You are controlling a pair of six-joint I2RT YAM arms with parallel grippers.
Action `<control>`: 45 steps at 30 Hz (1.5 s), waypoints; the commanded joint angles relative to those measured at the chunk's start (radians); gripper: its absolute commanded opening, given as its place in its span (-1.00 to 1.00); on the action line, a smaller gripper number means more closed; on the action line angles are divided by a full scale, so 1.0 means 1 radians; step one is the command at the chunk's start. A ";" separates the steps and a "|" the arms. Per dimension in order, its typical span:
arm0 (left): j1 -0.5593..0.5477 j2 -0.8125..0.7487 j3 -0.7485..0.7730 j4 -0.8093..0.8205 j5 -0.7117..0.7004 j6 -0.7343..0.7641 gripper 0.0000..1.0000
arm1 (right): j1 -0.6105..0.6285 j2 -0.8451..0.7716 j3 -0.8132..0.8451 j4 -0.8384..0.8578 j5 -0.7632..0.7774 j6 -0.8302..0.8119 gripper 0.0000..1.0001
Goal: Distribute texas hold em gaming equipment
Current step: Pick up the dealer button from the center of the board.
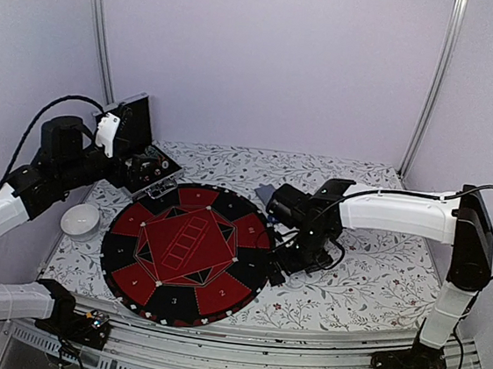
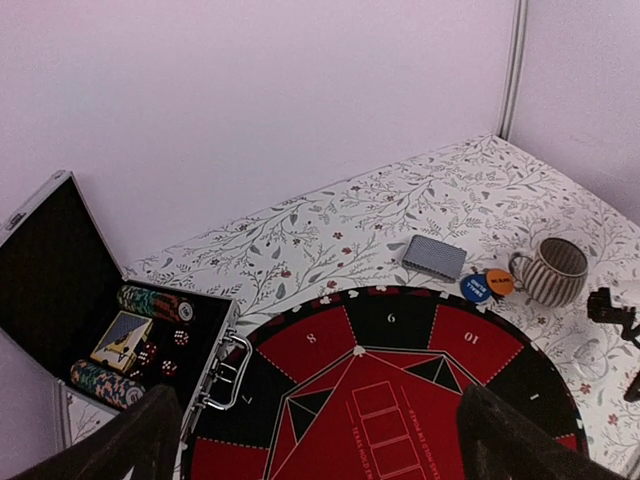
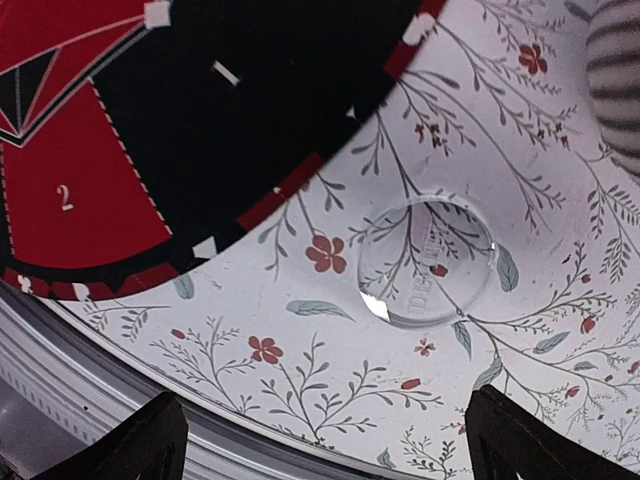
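The clear round button disc lies flat on the floral-cloth bench, just beside the rim of the round red-and-black felt mat and near the bench's front metal rail. Bare cloth surrounds it. The ribbed striped cup stands near it, not touching.

Along the back edge, a grey-blue-backed deck of playing cards, a blue round disc and an orange round disc sit just off the mat, the two discs side by side next to the cup. The black hinged case stands open at the left, holding rolls of striped-edge poker chips. A white bowl sits left of the mat.

The right hand hovers over the clear disc with its fingers spread wide, grasping nothing; its arm reaches in from the right. The left hand hangs high over the mat's far-left side, likewise spread and empty.
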 commanded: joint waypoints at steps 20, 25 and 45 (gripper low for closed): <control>-0.008 0.029 -0.047 0.059 0.012 0.021 0.96 | -0.087 0.232 -0.017 0.031 0.058 -0.037 0.62; -0.008 0.025 -0.051 0.061 0.012 0.020 0.96 | -0.086 0.255 0.008 0.026 0.075 -0.044 0.58; -0.008 0.002 -0.068 0.069 0.021 0.023 0.96 | -0.028 0.241 0.250 -0.137 0.077 -0.101 -0.25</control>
